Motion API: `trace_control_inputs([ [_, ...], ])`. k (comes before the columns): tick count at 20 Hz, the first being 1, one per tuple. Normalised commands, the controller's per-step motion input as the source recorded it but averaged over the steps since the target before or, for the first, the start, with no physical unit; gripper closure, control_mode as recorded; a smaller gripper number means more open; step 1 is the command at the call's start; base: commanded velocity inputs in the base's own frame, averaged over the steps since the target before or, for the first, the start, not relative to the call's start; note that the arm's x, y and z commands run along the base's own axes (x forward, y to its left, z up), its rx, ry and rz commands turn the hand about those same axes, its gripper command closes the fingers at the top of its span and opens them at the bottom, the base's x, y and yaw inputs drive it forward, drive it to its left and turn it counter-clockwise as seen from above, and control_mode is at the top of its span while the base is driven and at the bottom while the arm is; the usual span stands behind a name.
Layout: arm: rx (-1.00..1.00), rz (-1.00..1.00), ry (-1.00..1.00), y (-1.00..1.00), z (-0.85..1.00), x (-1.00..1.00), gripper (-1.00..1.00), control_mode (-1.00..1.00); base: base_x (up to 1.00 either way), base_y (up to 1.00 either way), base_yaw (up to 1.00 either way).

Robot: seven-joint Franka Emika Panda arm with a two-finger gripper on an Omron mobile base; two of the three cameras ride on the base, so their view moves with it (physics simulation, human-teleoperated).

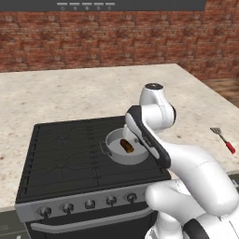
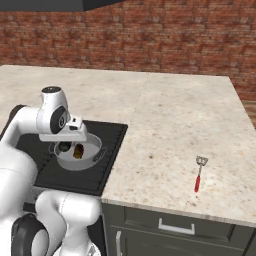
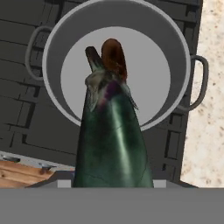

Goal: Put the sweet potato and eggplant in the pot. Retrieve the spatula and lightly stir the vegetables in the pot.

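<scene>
Nearest the hand camera, the eggplant is seen as a dark green-black body that rises from the bottom edge, its pale tip pointing up toward the pot; it is held in the pincer, whose jaws are closed partway on it and show at both sides of it at the bottom of the hand view. Directly beyond the eggplant's tip, the sweet potato is seen lying on the pale floor of the pot. From the left base view, the sweet potato is shown as an orange-brown piece inside the grey pot, which is set on the right part of the black stove. From the right base view, the pincer is held just over the pot, with the dark eggplant beside the orange sweet potato within the pot's rim; whether the eggplant touches the pot cannot be told. On the speckled stone surface well apart to the right of the stove, the spatula is laid flat, its red handle toward the near edge and its slotted blade away from it. In the left base view the spatula is found near the right edge of the surface.
</scene>
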Motion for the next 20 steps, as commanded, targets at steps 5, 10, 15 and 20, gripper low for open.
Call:
trace_control_inputs([
  [5, 0.0, 0.0, 0.02, 0.0, -0.13, 0.54, 1.0, -1.0, 0.0, 0.0, 0.0],
  [10, 0.0, 0.0, 0.09, 0.02, -0.42, 0.65, 1.0, -1.0, 0.0, 0.0, 0.0],
  [15, 0.0, 0.0, 0.12, 0.14, -0.4, 0.44, 1.0, -1.0, 0.0, 0.0, 0.0],
  [20, 0.0, 0.0, 0.11, 0.04, -0.04, 0.22, 1.0, -1.0, 0.0, 0.0, 0.0],
])
